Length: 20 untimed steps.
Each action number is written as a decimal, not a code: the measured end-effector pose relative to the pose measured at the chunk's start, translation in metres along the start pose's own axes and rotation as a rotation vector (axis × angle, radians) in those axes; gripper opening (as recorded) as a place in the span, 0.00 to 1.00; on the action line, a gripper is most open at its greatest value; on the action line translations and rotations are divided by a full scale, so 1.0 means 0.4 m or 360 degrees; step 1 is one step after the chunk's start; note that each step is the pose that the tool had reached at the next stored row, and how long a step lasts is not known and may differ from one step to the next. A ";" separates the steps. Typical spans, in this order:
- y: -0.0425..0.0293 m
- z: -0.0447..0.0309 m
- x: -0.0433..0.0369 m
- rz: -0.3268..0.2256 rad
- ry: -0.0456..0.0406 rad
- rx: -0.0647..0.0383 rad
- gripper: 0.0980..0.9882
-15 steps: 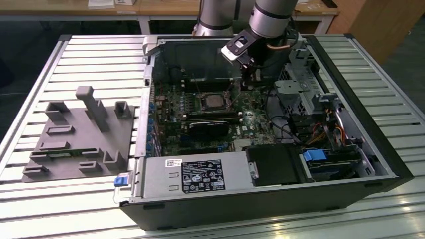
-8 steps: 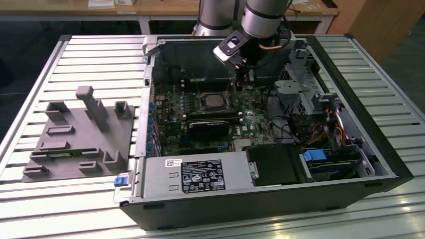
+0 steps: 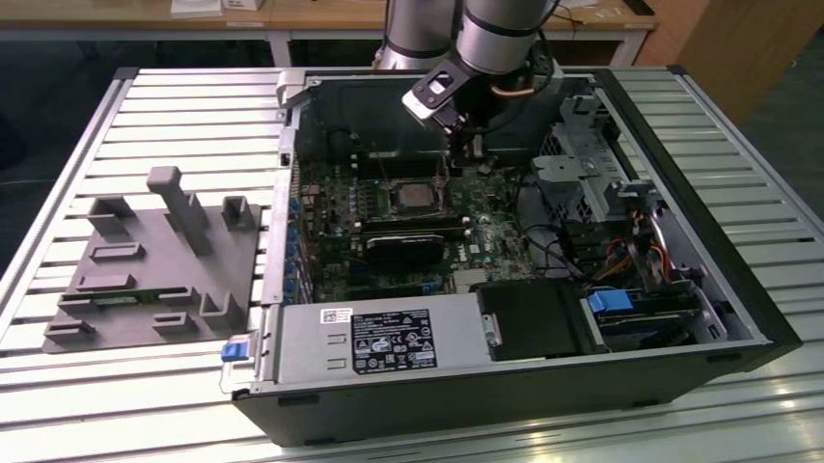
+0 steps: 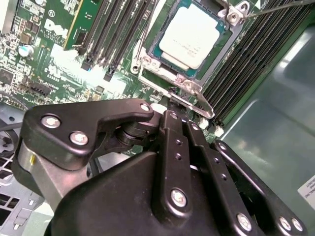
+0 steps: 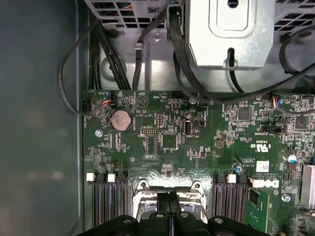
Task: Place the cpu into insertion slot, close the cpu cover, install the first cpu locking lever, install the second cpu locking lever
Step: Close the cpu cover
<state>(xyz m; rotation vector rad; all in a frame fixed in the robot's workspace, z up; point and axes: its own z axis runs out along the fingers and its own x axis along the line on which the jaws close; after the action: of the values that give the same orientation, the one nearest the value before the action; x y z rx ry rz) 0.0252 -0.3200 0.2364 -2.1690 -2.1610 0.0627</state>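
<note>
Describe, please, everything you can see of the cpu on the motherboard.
The cpu is a small flat square chip with a dull silver-grey metal top and faint print. It lies level in the insertion slot on the green motherboard, its top bare inside the frame of the silvery cpu cover. The gripper, fingers shut, sits just off one side of the socket, not touching the chip.

Labels and board markings
Small-print black label and small white sticker on the power supply (image 3: 386,349); white logo and tiny component codes on the motherboard (image 4: 54,29).
</note>
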 end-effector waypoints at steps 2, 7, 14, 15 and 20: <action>-0.003 0.000 0.000 0.0000 0.0000 -0.0001 0.00; -0.010 0.001 0.000 0.0000 0.0000 -0.0002 0.00; -0.022 0.002 0.000 -0.0003 0.0000 -0.0041 0.00; -0.026 0.003 0.000 -0.0003 0.0000 -0.0051 0.00; -0.054 0.007 -0.002 -0.0005 0.0000 -0.0067 0.00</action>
<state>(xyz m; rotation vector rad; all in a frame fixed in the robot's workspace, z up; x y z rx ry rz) 0.0033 -0.3205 0.2355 -2.1876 -2.1853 0.0169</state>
